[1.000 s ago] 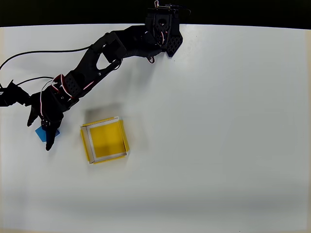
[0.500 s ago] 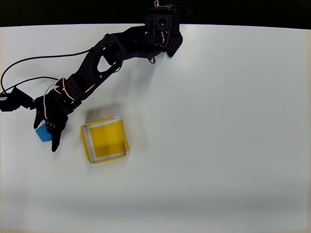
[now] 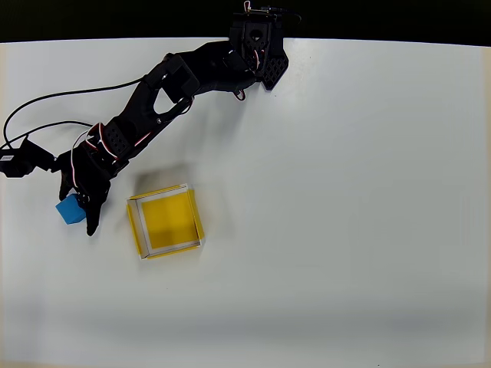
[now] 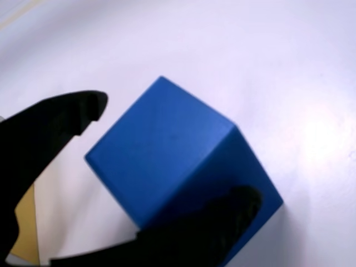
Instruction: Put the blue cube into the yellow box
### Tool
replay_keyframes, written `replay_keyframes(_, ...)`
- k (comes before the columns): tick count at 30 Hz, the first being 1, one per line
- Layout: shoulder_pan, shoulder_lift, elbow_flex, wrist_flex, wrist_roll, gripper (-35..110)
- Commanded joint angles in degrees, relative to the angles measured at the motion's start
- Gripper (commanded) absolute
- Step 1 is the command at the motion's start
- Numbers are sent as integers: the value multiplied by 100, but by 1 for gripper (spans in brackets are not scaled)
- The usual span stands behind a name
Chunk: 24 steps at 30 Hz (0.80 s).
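1. In the overhead view the black arm reaches from the counter's far edge down to the left, and its jaws sit over the cube.
2. The cube lies on the counter near the left edge, left of the box and apart from it (a strip of white counter shows between them).
3. The box stands with nothing in it, slightly turned, pale rims showing.
4. The wrist view shows what the overhead view cannot: the jaws are spread, with the cube between them.
5. There, one finger stands clear of the cube at left; the other overlaps its lower edge, contact unclear.
6. A sliver of the box shows at the wrist view's lower left.
7. Black cables loop over the counter at left in the overhead view.
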Motion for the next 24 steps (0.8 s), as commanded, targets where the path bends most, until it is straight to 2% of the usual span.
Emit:
replay_keyframes(1, 70, 624, -105, 97, -105, 42)
replay_keyframes(15, 79, 545, -97, 114, -431, 25)
replay_keyframes(24, 79, 483, -88, 18, -615, 21)
